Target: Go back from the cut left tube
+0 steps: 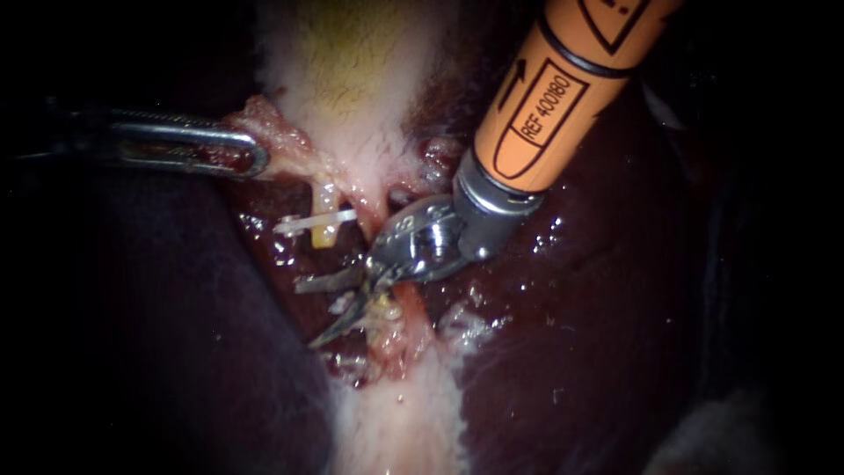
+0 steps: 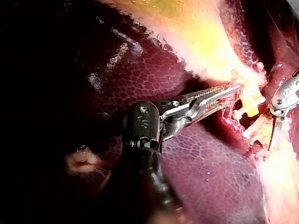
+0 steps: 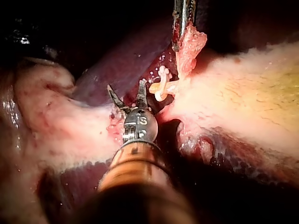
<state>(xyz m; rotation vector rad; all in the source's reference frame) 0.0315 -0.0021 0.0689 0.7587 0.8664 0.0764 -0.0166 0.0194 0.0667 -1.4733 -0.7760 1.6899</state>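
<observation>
- Field: dark red liver (image 1: 571,334) on all sides. The pale, yellow-tinged gallbladder (image 1: 352,79) comes down the middle, and a band of pale tissue (image 1: 404,413) runs on below it.
- Left instrument (image 1: 253,158): jaws clamped on a tissue flap (image 1: 264,123) at the gallbladder's lower edge. The flap is drawn sideways, which I judge is to hold the tubes taut and exposed.
- Cut left tube (image 1: 327,230): a short yellowish stump hanging below the held flap, free end open. A white clip (image 1: 303,224) lies across it, probably to seal the stump.
- Right instrument (image 1: 309,312): two thin blades stand apart with nothing between them. They lie just below the stump, over ragged tissue, and do not touch the clip.
- Right wrist view agrees: a dark gap shows between the blades, and the clipped stump is just ahead of them.
- Judgement: the cut looks complete and the withdrawal is not yet done. The blades should retreat along the shaft's line, clear of the clip.
</observation>
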